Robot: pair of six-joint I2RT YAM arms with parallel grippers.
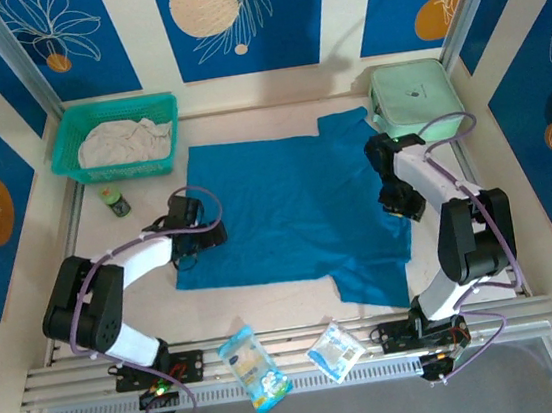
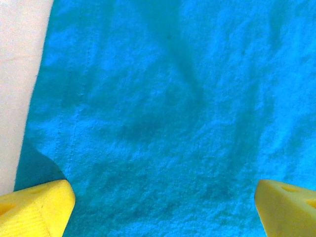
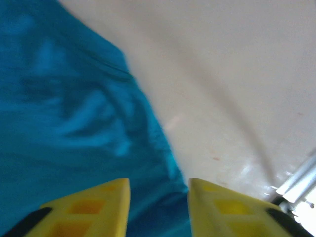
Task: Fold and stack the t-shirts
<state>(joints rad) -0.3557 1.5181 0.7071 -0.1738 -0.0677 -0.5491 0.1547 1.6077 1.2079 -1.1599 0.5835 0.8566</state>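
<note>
Top external shows the teal t-shirt (image 1: 286, 205) lying flat in the middle, left gripper (image 1: 207, 238) splayed wide over its left edge, right gripper (image 1: 404, 208) barely parted at its right edge, so I'd pinch both edges squarely before folding.

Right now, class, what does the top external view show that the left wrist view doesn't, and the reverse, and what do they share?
Top external adds the mesh basket holding the off-white t-shirt, the mint-green case and two packets. Left wrist adds the hem stitching up close and the left gripper's jaws standing wide apart. Both share the teal t-shirt lying on the table.
</note>
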